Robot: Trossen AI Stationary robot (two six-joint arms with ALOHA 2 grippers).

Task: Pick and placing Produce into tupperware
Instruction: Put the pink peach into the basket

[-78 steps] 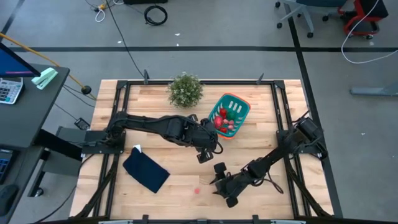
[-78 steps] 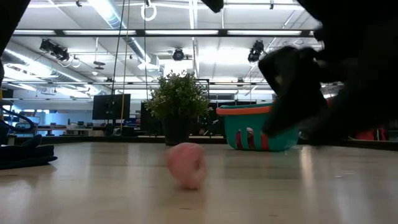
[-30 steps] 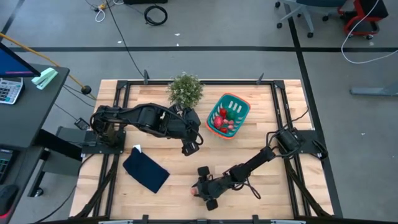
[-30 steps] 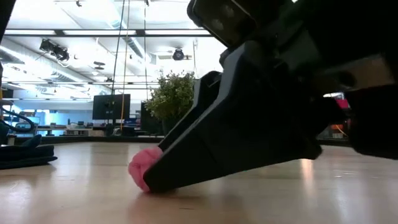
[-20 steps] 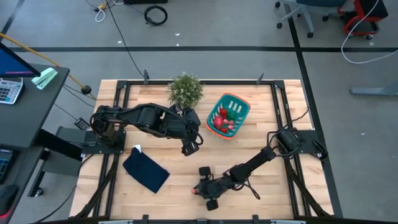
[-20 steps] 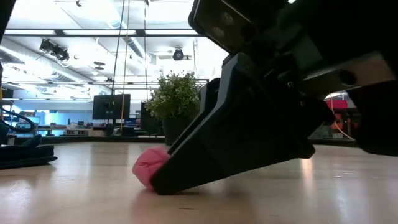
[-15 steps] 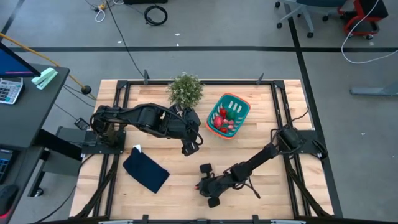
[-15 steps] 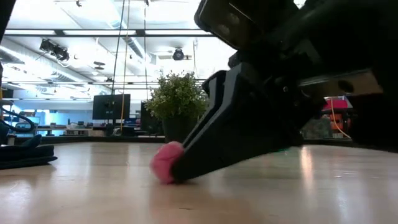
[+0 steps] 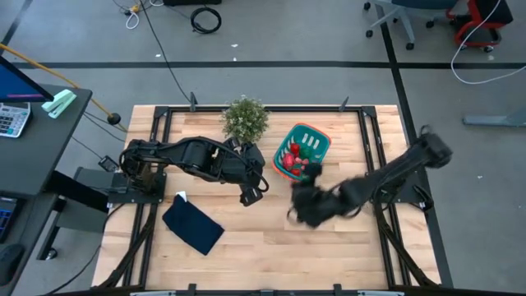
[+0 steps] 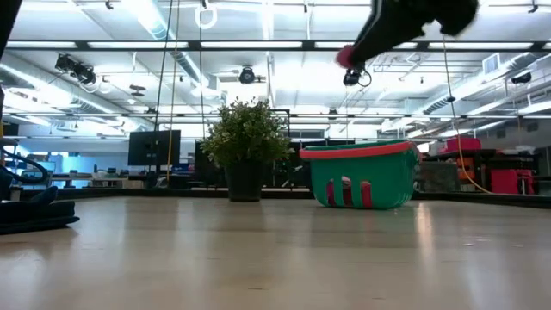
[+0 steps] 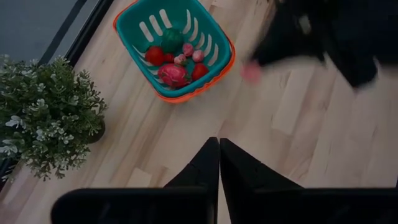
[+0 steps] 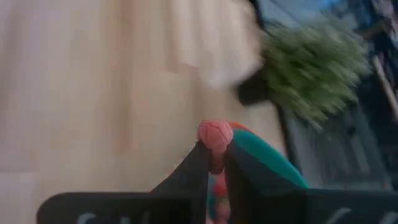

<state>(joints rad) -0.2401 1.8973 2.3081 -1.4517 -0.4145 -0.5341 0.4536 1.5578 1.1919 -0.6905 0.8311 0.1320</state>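
The tupperware, a teal basket (image 9: 302, 152) with an orange-red rim, stands at the far middle-right of the table and holds several red, pink and green produce pieces (image 11: 174, 62). My right gripper (image 12: 216, 152) hangs well above the table, near the basket's near side (image 10: 362, 176), shut on a small pink produce piece (image 12: 215, 134). In the high view it is a dark blur (image 9: 300, 205). My left gripper (image 11: 219, 149) waits shut with nothing in it, left of the basket at mid-table (image 9: 255, 191). My right gripper pinches the small pink produce piece (image 12: 215, 135) between its two fingertips (image 12: 200, 163); the piece's rounded top sticks out past them. The piece is lifted clear, high above the table (image 10: 344, 57).
A bushy potted plant (image 9: 245, 119) stands at the far edge, left of the basket. A flat dark navy cloth (image 9: 193, 228) lies at the near left. Bare wood stretches across the near half of the table (image 9: 271, 255).
My right gripper has shut on the pink piece, which lay near the table's near edge. It has then risen fast and swung toward the far right, toward the basket. The pink piece has left the wood and now hangs high above it.
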